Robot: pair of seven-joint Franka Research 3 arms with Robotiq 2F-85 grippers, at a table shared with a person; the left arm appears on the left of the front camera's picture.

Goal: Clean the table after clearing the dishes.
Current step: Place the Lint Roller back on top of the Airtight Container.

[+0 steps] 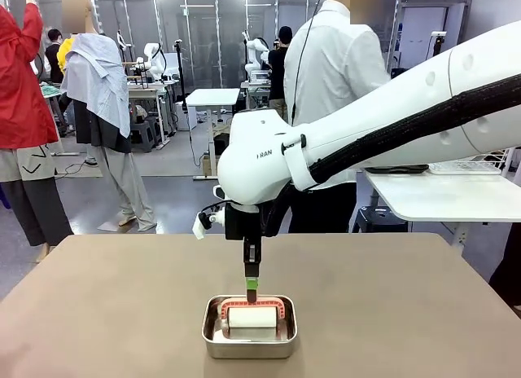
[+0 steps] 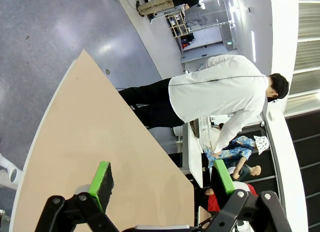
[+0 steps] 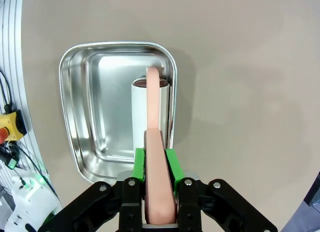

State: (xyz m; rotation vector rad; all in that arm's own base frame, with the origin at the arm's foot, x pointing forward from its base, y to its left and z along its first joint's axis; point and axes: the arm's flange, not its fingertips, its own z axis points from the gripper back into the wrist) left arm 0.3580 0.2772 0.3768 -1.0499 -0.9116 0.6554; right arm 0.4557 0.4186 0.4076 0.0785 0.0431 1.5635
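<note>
- Bench: broad matte brownish-taupe top, rounded corners.
- Steel tin sits directly on it, near the robot's edge, around the middle.
- Inside the tin: a white roller with pink handle.

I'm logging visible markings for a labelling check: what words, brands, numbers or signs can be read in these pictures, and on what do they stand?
"RAN" or similar: dark letters on the right arm's white wrist housing, front view; partly hidden, not surely readable.
Lint roller, steel tin, table: no print on them.
Right gripper, left gripper: no lettering seen.
Background signs and screens: too small or blurred to read.
</note>
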